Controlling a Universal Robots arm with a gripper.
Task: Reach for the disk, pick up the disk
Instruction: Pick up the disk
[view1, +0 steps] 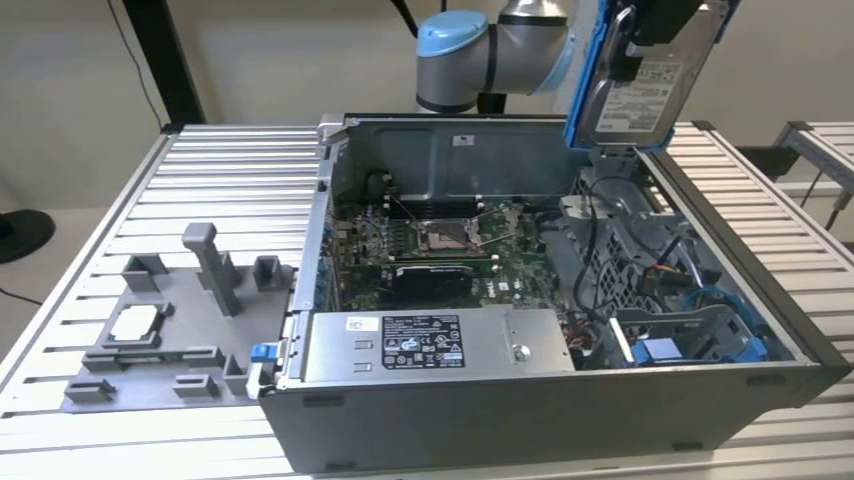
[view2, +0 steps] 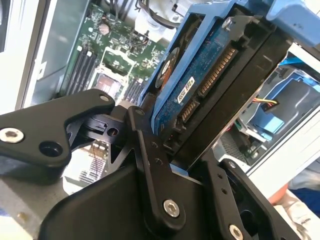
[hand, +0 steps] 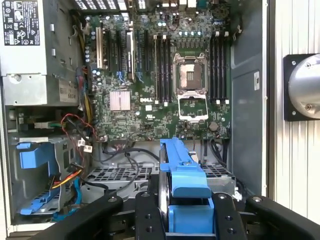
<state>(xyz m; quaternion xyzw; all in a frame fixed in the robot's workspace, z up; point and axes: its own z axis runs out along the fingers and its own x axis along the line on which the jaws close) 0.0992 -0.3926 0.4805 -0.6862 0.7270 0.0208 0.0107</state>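
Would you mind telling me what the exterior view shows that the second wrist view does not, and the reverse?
Exterior view alone: the disk's white label, the grey fixture beside the case, and the power supply box.
Second wrist view alone: the disk's blue circuit board and connector, with the tool shut on its end.
Both: the disk lifted above the open computer case and the motherboard.

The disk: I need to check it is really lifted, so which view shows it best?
The exterior view: the disk hangs above the open computer case. The second wrist view shows its circuit-board face in the claw; the first shows its blue rail.
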